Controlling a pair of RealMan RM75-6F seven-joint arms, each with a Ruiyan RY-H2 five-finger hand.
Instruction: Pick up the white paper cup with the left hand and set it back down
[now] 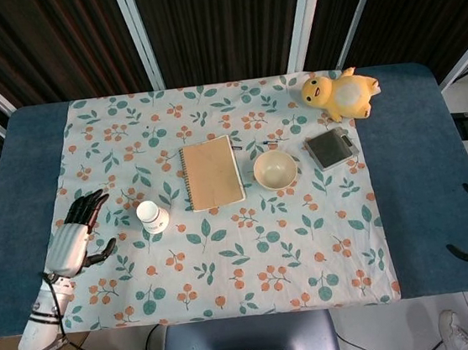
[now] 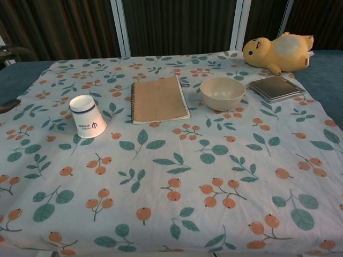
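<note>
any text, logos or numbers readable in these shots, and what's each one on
White paper cup: a dark logo mark on its side, a curved symbol rather than letters; any small print beside it is too blurred to read.
Notebook: plain tan cover, no text visible.
Bowl, yellow plush duck and dark grey flat device: no readable text.
Nothing else in either view carries legible words or numbers.

Matt white paper cup (image 2: pixel 88 123) on printed cloth (image 2: pixel 214 176) (soft, slightly creased).
</note>
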